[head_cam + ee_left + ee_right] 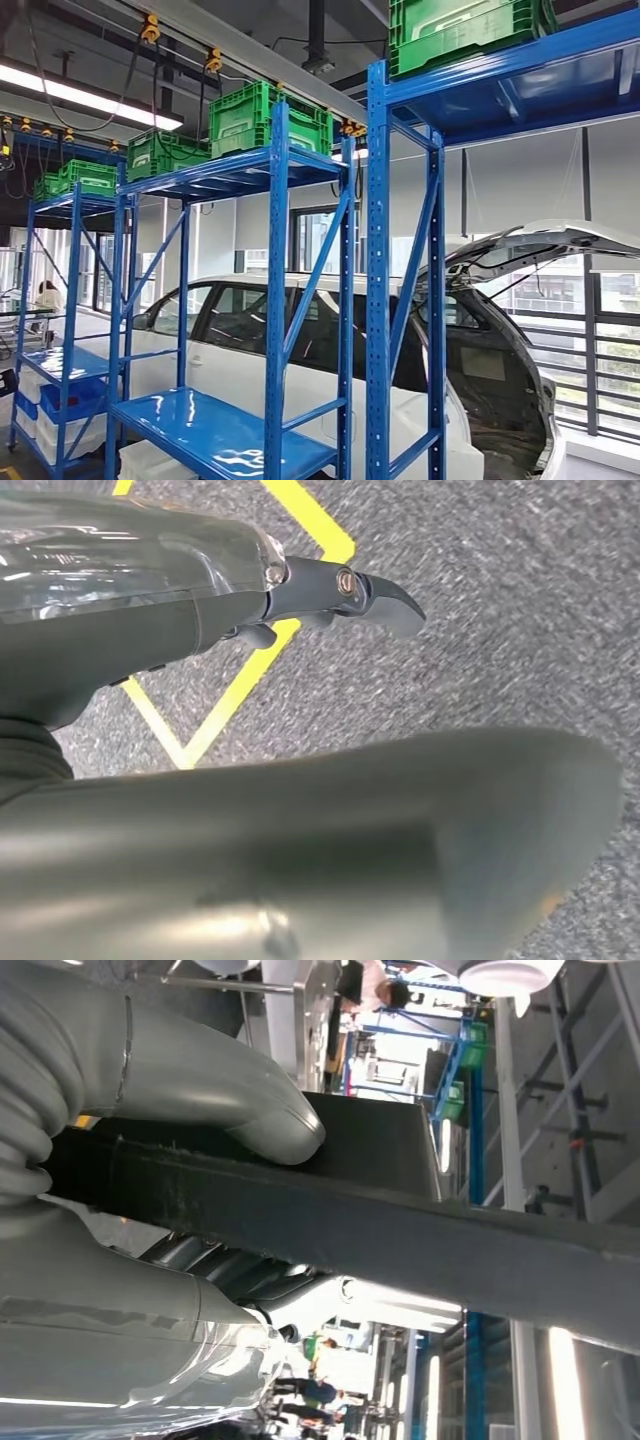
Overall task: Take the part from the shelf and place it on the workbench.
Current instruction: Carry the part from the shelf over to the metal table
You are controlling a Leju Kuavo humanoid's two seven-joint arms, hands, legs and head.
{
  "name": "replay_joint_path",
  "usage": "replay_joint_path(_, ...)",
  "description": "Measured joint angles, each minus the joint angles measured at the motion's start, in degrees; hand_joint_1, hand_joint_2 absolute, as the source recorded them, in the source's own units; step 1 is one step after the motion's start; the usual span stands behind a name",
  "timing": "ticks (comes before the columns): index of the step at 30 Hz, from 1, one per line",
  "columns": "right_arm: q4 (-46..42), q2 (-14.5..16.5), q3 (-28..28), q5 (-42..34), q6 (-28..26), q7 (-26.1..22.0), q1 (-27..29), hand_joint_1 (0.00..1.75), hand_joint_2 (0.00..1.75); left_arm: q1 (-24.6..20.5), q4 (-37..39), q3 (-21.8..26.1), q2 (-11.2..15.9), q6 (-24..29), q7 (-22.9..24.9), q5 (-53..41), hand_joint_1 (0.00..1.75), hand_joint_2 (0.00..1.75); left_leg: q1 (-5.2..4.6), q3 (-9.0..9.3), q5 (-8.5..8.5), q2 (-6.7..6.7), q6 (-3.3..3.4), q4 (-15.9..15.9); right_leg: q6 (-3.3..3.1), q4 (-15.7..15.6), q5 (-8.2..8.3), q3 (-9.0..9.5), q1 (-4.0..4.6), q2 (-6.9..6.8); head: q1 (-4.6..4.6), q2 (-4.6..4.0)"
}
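Observation:
In the right wrist view my right hand [211, 1095] grips a long, flat black part [392, 1225]. The grey thumb presses on one face of the part and the darker fingers [219, 1265] lie under the other. The part runs on past the picture's edge. In the left wrist view my left hand [317, 590] hangs over the grey floor with nothing in it, one dark finger stretched out and well apart from the thick thumb [377, 830]. Blue steel shelves [275, 300] stand ahead in the head view.
Green crates [256, 115] sit on the top shelves, and a blue shelf board [211, 435] lies low in front. Behind the shelves is a white car [249, 375] with its tailgate raised. Yellow lines [241, 680] mark the floor. People [317, 1365] stand far off.

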Motion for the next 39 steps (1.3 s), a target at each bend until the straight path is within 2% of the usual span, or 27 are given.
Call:
replay_joint_path(2,-0.1,0.1,0.1,0.0,0.0,0.0,-0.5,1.75,1.75,0.1,0.0,0.0,0.1,0.0,0.1,0.0,0.00,1.75,-0.20,-0.72,-0.99,1.45,-0.49,1.1,-0.15,-0.7,0.42,0.10,-0.35,-1.27,0.01,0.00)
replay_joint_path(3,-0.2,0.1,0.1,0.0,0.0,0.1,-0.7,1.75,1.75,0.0,0.0,0.0,0.2,0.0,0.1,0.0,0.00,1.75,-0.27,-1.66,-2.46,2.78,-0.68,3.1,-0.22,-1.0,0.61,0.15,-0.54,-2.03,0.01,0.00)
replay_joint_path(4,-0.2,0.2,0.2,-0.1,0.0,0.2,-0.8,1.75,1.75,-0.1,0.0,0.0,0.1,0.0,0.0,0.0,0.00,1.75,-0.25,-3.09,-4.45,4.17,-0.89,6.4,-0.28,-1.2,0.71,0.14,-0.57,-2.86,0.02,0.00)
replay_joint_path(5,-0.2,0.2,0.2,-0.1,0.0,0.3,-0.9,1.75,1.75,-0.3,0.0,0.0,0.2,0.0,-0.1,0.0,0.00,1.75,-0.13,-4.77,-6.45,4.85,-1.15,10.3,-0.29,-1.2,0.72,0.06,-0.57,-3.69,0.03,0.00)
replay_joint_path(7,-0.2,0.2,0.3,-0.2,0.1,0.5,-0.9,1.75,1.75,-0.4,0.0,0.0,0.2,-0.1,-0.3,0.0,0.00,1.75,0.24,-6.93,-8.46,5.36,-1.68,16.0,-0.26,-1.2,0.71,-0.05,-0.57,-5.37,0.03,0.00)
replay_joint_path(8,-0.2,0.2,0.4,-0.2,0.2,0.6,-1.0,1.75,1.75,-0.4,0.0,0.0,0.2,-0.1,-0.4,0.0,0.00,1.75,0.44,-6.62,-7.99,5.57,-1.91,16.0,-0.19,-1.1,0.68,-0.05,-0.58,-6.09,0.03,0.00)
replay_joint_path(9,-0.2,0.2,0.4,-0.2,0.3,0.6,-1.0,1.75,1.75,-0.3,-0.1,0.0,0.3,-0.1,-0.5,0.0,0.00,1.75,0.65,-5.23,-6.59,5.93,-2.13,13.8,-0.05,-1.1,0.62,-0.01,-0.63,-6.74,0.03,0.00)
replay_joint_path(11,-0.2,0.2,0.7,-0.2,0.4,0.7,-1.4,1.75,1.75,-0.3,-0.1,0.0,0.4,-0.1,-0.8,0.1,0.00,1.75,0.80,-0.83,-3.23,7.92,-2.52,6.0,0.54,-0.7,0.29,0.02,-0.64,-7.78,0.03,0.00)
replay_joint_path(13,-0.2,0.3,0.9,-0.2,0.5,0.9,-1.9,1.75,1.75,-0.5,-0.1,0.0,0.5,-0.2,-1.1,0.3,0.00,1.75,0.61,1.61,-1.90,9.58,-1.96,1.0,1.30,-0.1,-0.07,-0.14,-0.37,-8.62,0.01,0.00)
replay_joint_path(14,-0.2,0.3,1.0,-0.2,0.5,0.9,-2.1,1.75,1.75,-0.6,-0.1,0.0,0.5,-0.2,-1.2,0.4,0.00,1.75,0.40,1.66,-2.11,9.68,-1.45,0.6,1.60,0.1,-0.14,-0.20,-0.22,-9.04,-0.01,0.00)
replay_joint_path(16,-0.2,0.3,1.1,-0.2,0.6,1.0,-2.4,1.75,1.75,-0.4,-0.1,0.0,0.5,-0.2,-1.3,0.5,0.00,1.75,0.30,1.36,-1.96,8.63,-0.39,0.6,2.03,0.3,-0.31,-0.11,-0.30,-9.64,-0.02,0.00)
replay_joint_path(18,-0.2,0.3,1.3,-0.2,0.6,1.0,-2.6,1.75,1.75,-0.4,-0.1,0.0,0.5,-0.2,-1.3,0.5,0.00,1.75,0.37,1.23,-1.71,7.64,0.34,0.5,2.47,2.3,-2.10,-0.82,-0.62,-7.77,-0.01,0.00)
replay_joint_path(20,-0.1,0.3,1.4,-0.2,0.6,1.0,-2.7,1.75,1.75,-0.5,-0.1,0.0,0.5,-0.2,-1.4,0.5,0.00,1.75,0.34,1.07,-1.52,6.53,0.91,0.5,2.72,8.8,-5.87,-3.58,-0.79,-5.00,-0.01,0.00)
replay_joint_path(21,-0.1,0.3,1.5,-0.2,0.6,1.0,-2.7,1.75,1.75,-0.6,-0.1,0.0,0.5,-0.2,-1.4,0.5,0.00,1.75,0.20,1.01,-1.45,5.92,1.10,0.5,2.70,12.9,-7.60,-5.41,-0.78,-4.35,-0.01,0.00)
replay_joint_path(22,0.0,0.3,1.5,-0.2,0.7,1.0,-2.7,1.75,1.75,-0.6,-0.1,0.0,0.5,-0.2,-1.4,0.4,0.00,1.75,0.01,0.98,-1.41,5.27,1.22,0.5,2.59,15.9,-8.45,-6.85,-0.74,-4.10,-0.01,0.00)
replay_joint_path(23,0.0,0.3,1.6,-0.2,0.7,1.0,-2.7,1.75,1.75,-0.6,-0.1,0.0,0.5,-0.2,-1.4,0.2,0.00,1.75,-0.21,0.98,-1.36,4.57,1.32,0.5,2.33,17.0,-8.18,-7.49,-0.66,-3.96,-0.01,0.00)
replay_joint_path(24,0.1,0.3,1.7,-0.2,0.8,1.0,-2.7,1.75,1.75,-0.6,-0.1,0.0,0.5,-0.2,-1.4,0.1,0.00,1.75,-0.44,1.01,-1.32,3.88,1.38,0.5,1.92,15.8,-6.78,-7.03,-0.52,-3.76,-0.01,0.00)
replay_joint_path(25,0.1,0.3,1.8,-0.2,0.9,1.0,-2.8,1.75,1.75,-0.6,-0.1,0.0,0.5,-0.2,-1.4,-0.1,0.00,1.75,-0.64,1.06,-1.28,3.14,1.44,0.5,1.28,12.4,-4.49,-5.65,-0.28,-3.20,-0.01,0.00)
replay_joint_path(27,0.1,0.3,2.0,-0.2,1.1,1.0,-3.1,1.75,1.75,-0.7,-0.1,-0.1,0.3,-0.2,-1.4,-0.2,0.00,1.75,-0.70,0.97,-1.14,1.85,1.48,0.5,-0.38,4.8,-0.51,-2.51,0.21,-0.51,0.01,0.00)
replay_joint_path(29,0.1,0.3,2.2,-0.2,1.3,1.1,-3.3,1.75,1.75,-0.8,-0.1,-0.1,0.1,-0.2,-1.5,-0.4,0.00,1.75,-0.27,0.57,-0.87,0.74,1.21,0.5,-1.22,1.4,0.86,-1.21,0.65,1.14,0.05,0.01)
replay_joint_path(31,0.2,0.3,2.3,-0.2,1.6,1.2,-3.6,1.75,1.75,-0.7,-0.2,-0.1,0.1,-0.1,-1.5,-0.4,0.00,1.75,0.01,0.23,-0.60,-0.28,0.67,0.3,-1.08,0.2,1.08,-0.75,0.64,0.03,0.05,0.01)
replay_joint_path(32,0.3,0.3,2.4,-0.2,1.8,1.2,-3.8,1.75,1.75,-0.6,-0.2,-0.1,0.1,-0.1,-1.6,-0.3,0.00,1.75,-0.08,0.05,-0.75,0.10,0.42,0.4,-0.95,-0.6,1.24,-0.40,0.43,-0.67,0.05,0.00)
replay_joint_path(34,0.5,0.5,2.6,-0.2,2.1,1.2,-4.1,1.75,1.75,-0.7,-0.2,-0.1,0.0,-0.1,-1.6,-0.3,0.00,1.75,-0.24,-1.38,-2.81,2.45,-0.12,3.2,-0.75,-2.1,1.60,0.24,-0.05,-2.24,0.07,0.00)
replay_joint_path(35,0.7,0.5,2.7,-0.2,2.2,1.2,-4.2,1.75,1.75,-0.8,-0.2,-0.1,0.0,-0.1,-1.6,-0.3,0.00,1.75,-0.14,-2.76,-4.48,3.90,-0.46,6.1,-0.69,-2.3,1.68,0.30,-0.03,-2.97,0.08,0.00)
replay_joint_path(37,1.1,0.5,2.9,-0.2,2.3,1.3,-4.2,1.75,1.75,-1.0,-0.2,-0.1,0.0,-0.1,-1.5,-0.3,0.00,1.75,0.44,-5.77,-7.18,5.13,-1.20,12.6,-0.59,-2.2,1.62,0.26,-0.14,-4.53,0.09,0.00)
replay_joint_path(38,1.2,0.5,3.0,-0.2,2.3,1.3,-4.2,1.75,1.75,-0.9,-0.2,-0.1,0.0,-0.1,-1.5,-0.3,0.00,1.75,0.75,-6.37,-7.26,5.43,-1.58,14.1,-0.44,-2.1,1.53,0.25,-0.25,-5.26,0.09,0.00)
replay_joint_path(39,1.4,0.5,3.1,-0.2,2.4,1.3,-4.2,1.75,1.75,-0.8,-0.2,-0.1,0.0,-0.1,-1.4,-0.2,0.00,1.75,1.04,-5.94,-6.34,5.71,-1.96,13.5,-0.21,-2.0,1.38,0.24,-0.40,-5.93,0.09,0.00)
